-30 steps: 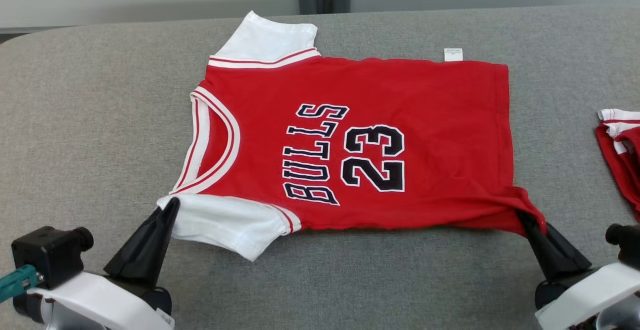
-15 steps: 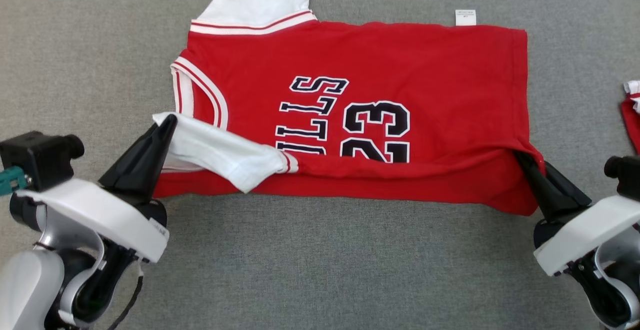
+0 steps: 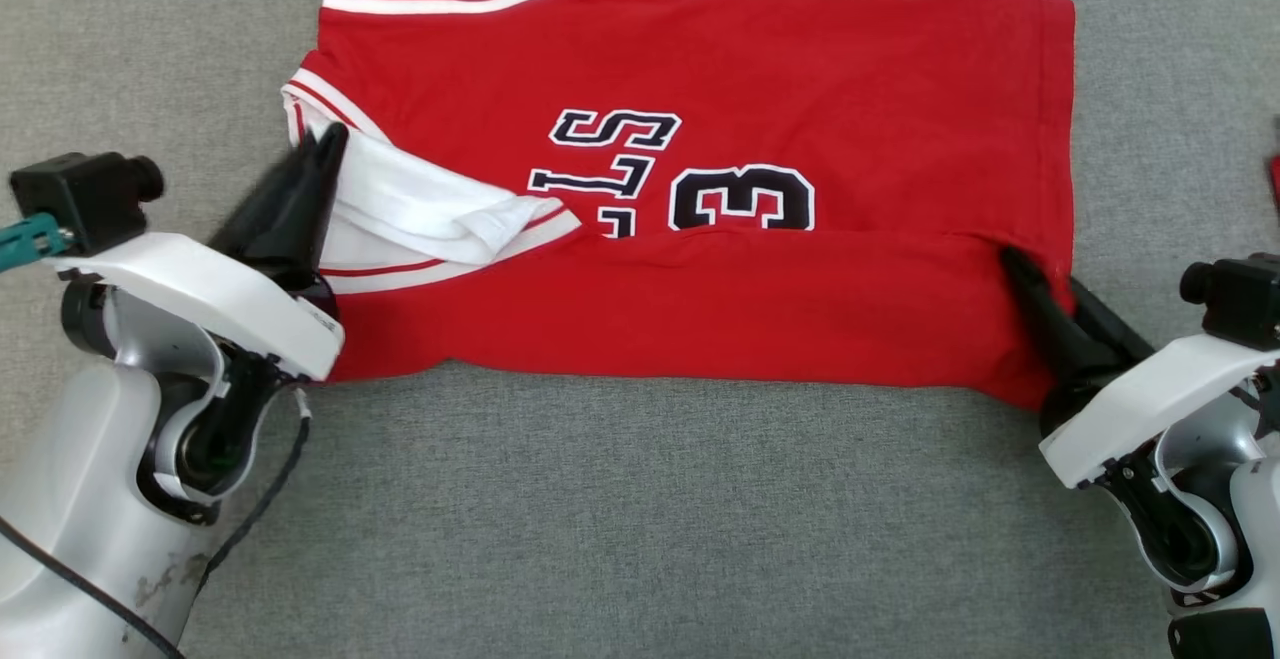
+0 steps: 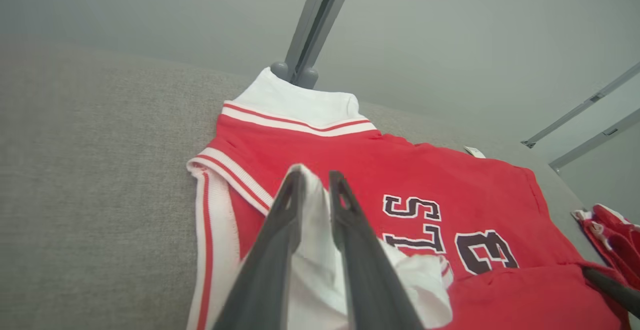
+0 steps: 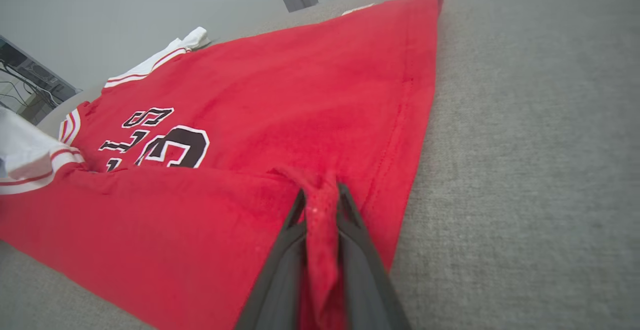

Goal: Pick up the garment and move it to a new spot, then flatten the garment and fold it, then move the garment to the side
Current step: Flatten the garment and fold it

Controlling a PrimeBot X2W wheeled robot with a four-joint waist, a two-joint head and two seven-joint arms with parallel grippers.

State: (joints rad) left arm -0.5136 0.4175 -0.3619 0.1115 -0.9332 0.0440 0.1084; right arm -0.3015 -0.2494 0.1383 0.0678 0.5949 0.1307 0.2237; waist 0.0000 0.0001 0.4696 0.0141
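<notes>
Soft, even light from above falls bright on the gray counter, with no glare. The red shirt casts just a thin shadow along its near edge. The head view is sharp, except the left hand, which is smeared by motion blur. Both wrist views stretch toward their edges. The fingers close to the lens look soft, and the left wrist view darkens at its corners.

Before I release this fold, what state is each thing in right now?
Red fabric jersey with black lettering: flat on the grey table, near edge folded over itself.
White near sleeve: drawn over the chest.
Left gripper: opening around the white near sleeve.
Right gripper: starting to open around the jersey's hem corner.
Second red garment: bunched, lying apart.
</notes>
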